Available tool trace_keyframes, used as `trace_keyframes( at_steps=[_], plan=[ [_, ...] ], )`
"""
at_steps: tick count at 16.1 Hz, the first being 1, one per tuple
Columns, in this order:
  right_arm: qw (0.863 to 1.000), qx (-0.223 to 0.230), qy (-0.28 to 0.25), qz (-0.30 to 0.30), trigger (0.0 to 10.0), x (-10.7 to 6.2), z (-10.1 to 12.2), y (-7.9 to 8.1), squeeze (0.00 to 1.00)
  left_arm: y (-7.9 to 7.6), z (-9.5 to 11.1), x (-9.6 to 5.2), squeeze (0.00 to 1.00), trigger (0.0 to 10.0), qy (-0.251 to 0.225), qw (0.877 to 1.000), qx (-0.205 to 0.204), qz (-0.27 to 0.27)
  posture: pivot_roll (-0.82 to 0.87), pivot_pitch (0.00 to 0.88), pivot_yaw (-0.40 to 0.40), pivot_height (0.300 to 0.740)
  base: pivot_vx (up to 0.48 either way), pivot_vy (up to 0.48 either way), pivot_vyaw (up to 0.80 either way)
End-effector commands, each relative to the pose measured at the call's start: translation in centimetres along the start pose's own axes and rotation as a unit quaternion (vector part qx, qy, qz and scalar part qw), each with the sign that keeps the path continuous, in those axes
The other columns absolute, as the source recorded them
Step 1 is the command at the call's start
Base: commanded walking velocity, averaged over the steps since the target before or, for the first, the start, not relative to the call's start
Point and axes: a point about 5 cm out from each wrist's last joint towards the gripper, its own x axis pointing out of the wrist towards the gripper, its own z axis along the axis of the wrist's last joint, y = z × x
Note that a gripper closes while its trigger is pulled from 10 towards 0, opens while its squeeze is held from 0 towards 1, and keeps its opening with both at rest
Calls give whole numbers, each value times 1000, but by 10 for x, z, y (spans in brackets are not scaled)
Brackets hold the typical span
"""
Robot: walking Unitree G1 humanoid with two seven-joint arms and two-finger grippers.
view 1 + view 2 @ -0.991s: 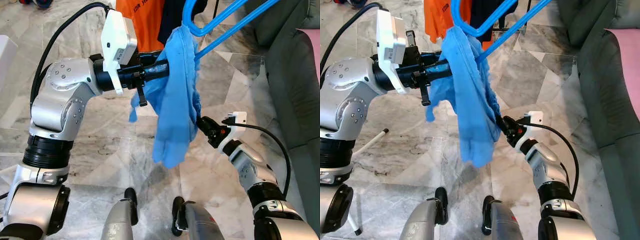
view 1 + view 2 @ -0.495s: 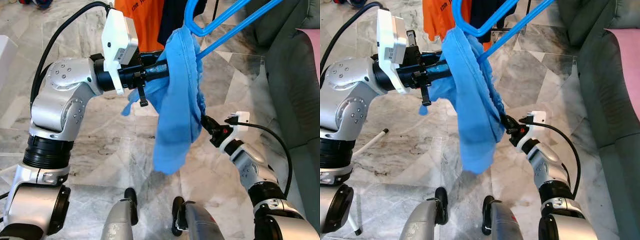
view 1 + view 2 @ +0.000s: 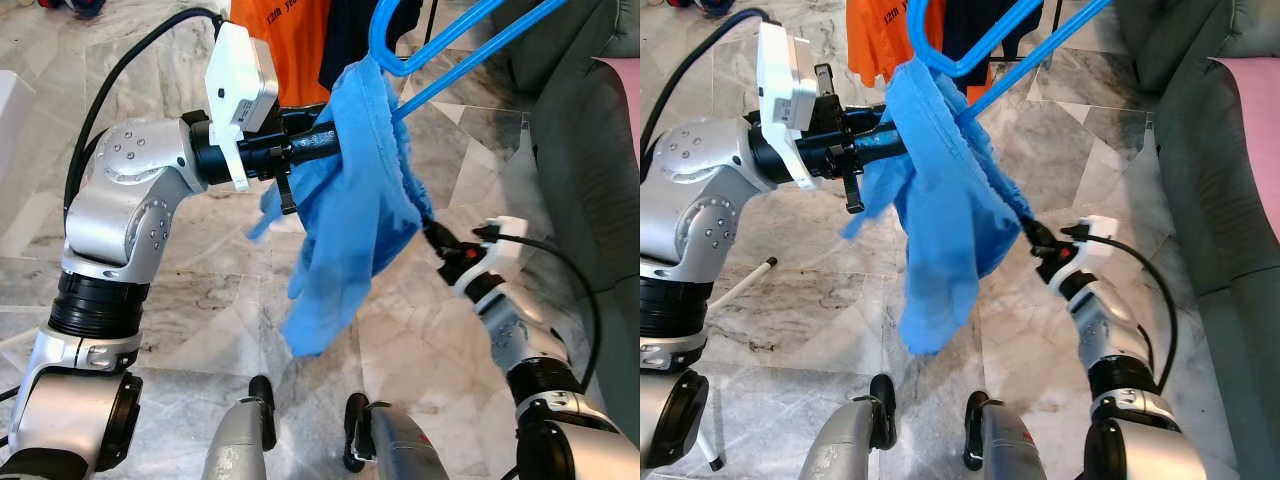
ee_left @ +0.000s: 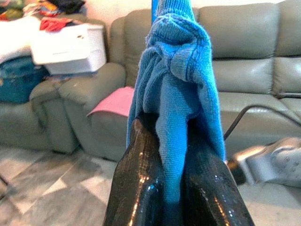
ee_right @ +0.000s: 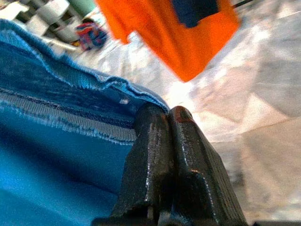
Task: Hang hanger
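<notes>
Blue garment: soft, light, limp knit draped on blue hanger, left gripper clenched on bunched neck fold, right gripper apparently pinching the hem; hold by thick seams, as loose cloth slips.

left hand; fingers pinch blue garment; grey sofa behind

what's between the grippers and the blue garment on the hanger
Nothing visible. The left gripper is shut on the blue garment near the blue hanger; the right gripper pinches its hem.
</notes>
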Motion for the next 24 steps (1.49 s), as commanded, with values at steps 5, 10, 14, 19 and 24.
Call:
trace_keyframes(
  at_steps=[5, 10, 14, 19, 24],
  plan=[
    [995, -26, -60, -68, 0, -15, 40, -30, 0, -2, -43, -27, 0, 0, 42, 996, -38, 64, 43, 349, -15, 740, 0, 0, 0],
    [986, -64, -135, -76, 0, -15, 97, -30, 0, -15, -86, -47, 0, 0, 81, 987, -83, 114, 33, 355, -21, 740, 0, 0, 0],
    [979, -92, -177, -41, 0, -4, 128, -6, 0, -35, -117, -51, 0, 0, 101, 981, -114, 123, 23, 356, -23, 740, 0, 0, 0],
    [975, -97, -198, -34, 0, 2, 147, 7, 0, -61, -138, -51, 0, 0, 109, 978, -142, 105, 18, 357, -31, 740, 0, 0, 0],
    [974, -98, -202, -30, 0, 7, 154, 12, 0, -83, -157, -56, 0, 0, 139, 974, -167, 70, 17, 356, -37, 740, 0, 0, 0]
  ],
)
